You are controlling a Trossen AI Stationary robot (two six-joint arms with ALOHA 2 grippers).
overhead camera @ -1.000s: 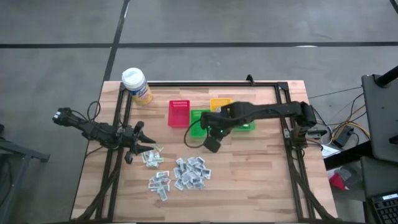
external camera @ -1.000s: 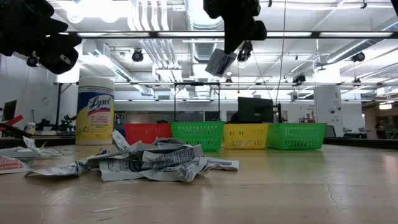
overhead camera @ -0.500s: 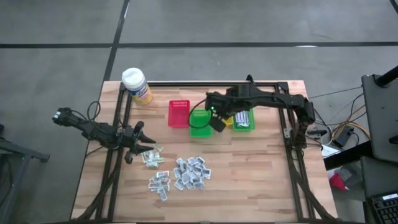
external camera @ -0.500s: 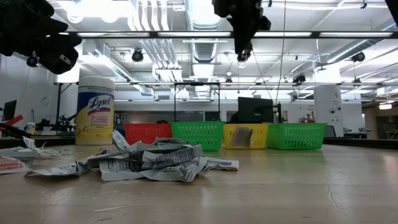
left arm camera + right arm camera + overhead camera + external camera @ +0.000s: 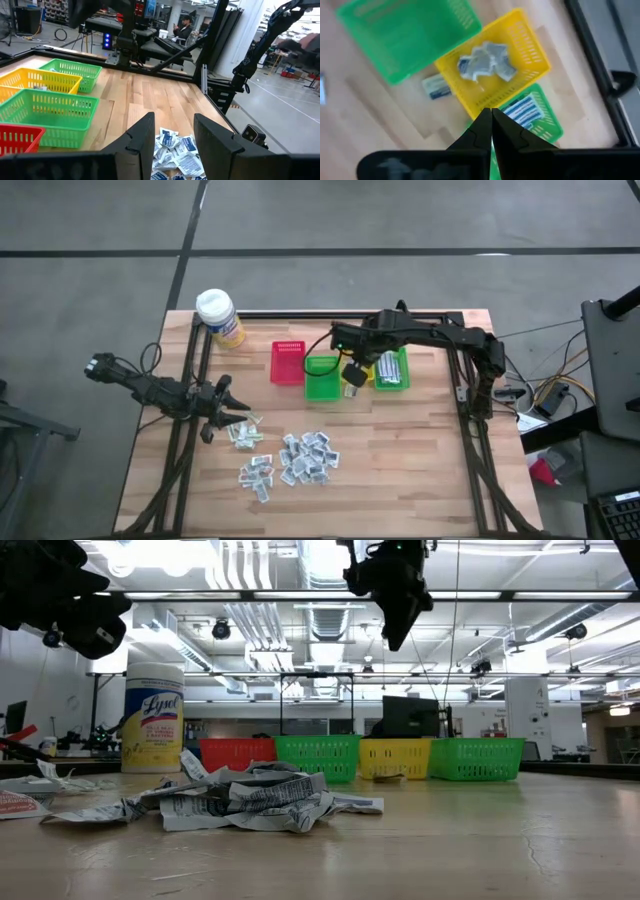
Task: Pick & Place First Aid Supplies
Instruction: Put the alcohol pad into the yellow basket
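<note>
R claw (image 5: 491, 114) is hanging over the row of bins at the far side of the surface (image 5: 420, 450), fingers pressed tight together w/ nothing between them. In the R wrist view it's looking down on the yellow bin (image 5: 492, 80), which is holding a few crumpled packets (image 5: 482, 61). One more packet (image 5: 436, 86) is lying flat on the wood just outside that bin, between it and a green bin (image 5: 410, 35). The other green bin (image 5: 532, 115), on the yellow bin's other side, is holding striped strips (image 5: 522, 109).

From above, the R arm is reaching in from the R side, w/ the claw (image 5: 352, 375) sitting over the spot where green and yellow bins meet. A red bin (image 5: 288, 362) is standing at the L end of the row, and a wipes tub (image 5: 219, 316) w/ a white lid is standing at the far L corner.

L claw (image 5: 222, 412) is waiting raised at the L edge of the surface, fingers partly apart & holding nothing; in its wrist view the gap betw. the fingers (image 5: 141, 142) is showing bare wood and packets beyond. The main pile of packets (image 5: 305, 457) is lying loose near the front middle of the surface, w/ smaller clusters (image 5: 256, 475) beside it and a couple (image 5: 244, 435) right by the L claw.

In the low view the pile (image 5: 240, 802) is sitting in front of the bins.
</note>
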